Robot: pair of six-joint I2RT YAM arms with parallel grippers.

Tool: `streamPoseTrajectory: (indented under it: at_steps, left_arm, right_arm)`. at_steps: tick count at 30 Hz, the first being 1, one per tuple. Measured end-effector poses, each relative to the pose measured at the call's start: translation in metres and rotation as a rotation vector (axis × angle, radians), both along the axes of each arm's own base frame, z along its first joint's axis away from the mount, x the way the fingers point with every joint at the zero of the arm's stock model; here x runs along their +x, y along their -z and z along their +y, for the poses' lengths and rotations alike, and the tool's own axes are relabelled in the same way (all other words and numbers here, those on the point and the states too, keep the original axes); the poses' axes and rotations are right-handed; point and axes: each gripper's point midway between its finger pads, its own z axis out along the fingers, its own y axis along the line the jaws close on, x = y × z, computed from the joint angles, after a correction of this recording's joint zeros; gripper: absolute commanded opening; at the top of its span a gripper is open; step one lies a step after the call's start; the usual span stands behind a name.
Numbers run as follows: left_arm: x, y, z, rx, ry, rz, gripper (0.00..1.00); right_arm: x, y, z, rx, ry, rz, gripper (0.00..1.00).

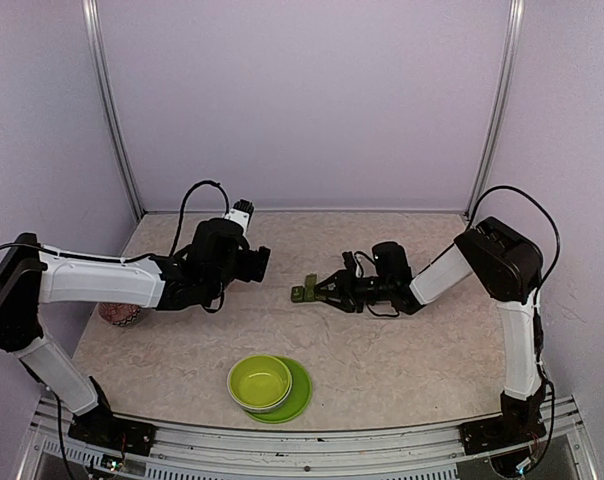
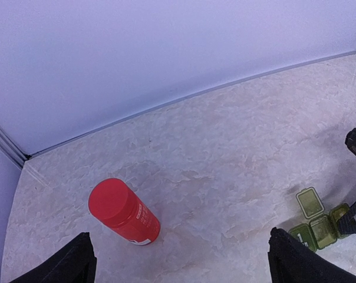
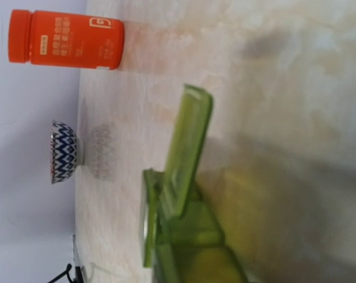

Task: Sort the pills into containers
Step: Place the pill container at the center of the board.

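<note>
The left end effector (image 2: 181, 266) gapes wide over the worktop (image 1: 392, 350), while the right end effector (image 1: 323, 291) sits at the containers (image 2: 320, 228), its grip impossible to tell.

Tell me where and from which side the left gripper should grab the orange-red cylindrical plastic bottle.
Bring the open left gripper in level from the side facing it and close across the labelled body of the orange-red cylindrical bottle, below the cap. It stands upright, untouched; its straight round wall should suit the jaws.
</note>
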Motion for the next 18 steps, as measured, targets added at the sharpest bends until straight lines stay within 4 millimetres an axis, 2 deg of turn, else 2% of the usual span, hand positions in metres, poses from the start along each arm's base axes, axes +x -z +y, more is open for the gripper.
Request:
streamPoseTrajectory:
  at_steps: [8,18]
  left_arm:
    - [-0.003,-0.002,0.003,-0.018,-0.001,-0.008,0.99]
    - [-0.004,-0.003,0.005,-0.033,-0.005,-0.012,0.99]
  right_arm:
    - [-0.004,0.004,-0.002,-0.019,-0.004,0.004,0.53]
    - [-0.007,-0.005,-0.008,-0.047,0.009,-0.005,0.72]
